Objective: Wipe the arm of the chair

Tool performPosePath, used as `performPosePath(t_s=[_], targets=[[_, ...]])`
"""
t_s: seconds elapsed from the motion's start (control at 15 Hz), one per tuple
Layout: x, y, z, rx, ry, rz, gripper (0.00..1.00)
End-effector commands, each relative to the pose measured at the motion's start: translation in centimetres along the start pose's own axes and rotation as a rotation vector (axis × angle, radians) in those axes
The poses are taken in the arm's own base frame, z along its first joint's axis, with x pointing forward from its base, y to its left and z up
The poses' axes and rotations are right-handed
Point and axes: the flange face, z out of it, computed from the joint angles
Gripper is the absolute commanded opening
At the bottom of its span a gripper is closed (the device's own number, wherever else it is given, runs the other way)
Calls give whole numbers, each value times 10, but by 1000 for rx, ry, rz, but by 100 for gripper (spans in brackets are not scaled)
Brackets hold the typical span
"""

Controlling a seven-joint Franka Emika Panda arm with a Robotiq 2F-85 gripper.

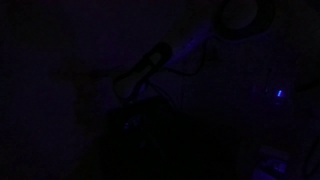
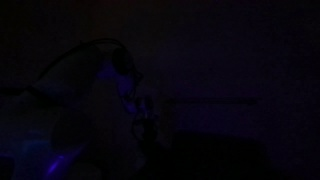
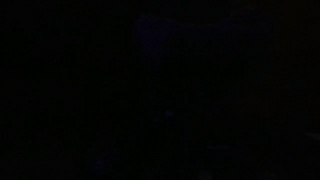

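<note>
The scene is almost fully dark in every view. In an exterior view the robot arm (image 1: 150, 62) shows only as a faint dark outline against a dim bluish glow. In an exterior view the arm (image 2: 118, 75) is a dim curved silhouette with a faint gripper shape (image 2: 143, 125) below it. I cannot make out the chair, its arm or any cloth. The wrist view is black and shows nothing of the jaws.
A small blue light (image 1: 280, 95) glows at the right. A faint round shape (image 1: 245, 15) sits at the top. A dim bluish patch (image 2: 45, 160) lies at the lower left. Everything else is too dark to tell.
</note>
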Motion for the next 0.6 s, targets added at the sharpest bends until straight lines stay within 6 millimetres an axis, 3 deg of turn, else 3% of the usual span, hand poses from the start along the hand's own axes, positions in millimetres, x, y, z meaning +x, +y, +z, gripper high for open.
performPosePath(t_s=[0.0, 0.27, 0.53], targets=[[42, -25, 2, 18, 35, -17, 7], [57, -69, 28, 47, 41, -69, 7], [52, -109, 66, 66, -1, -145, 7]])
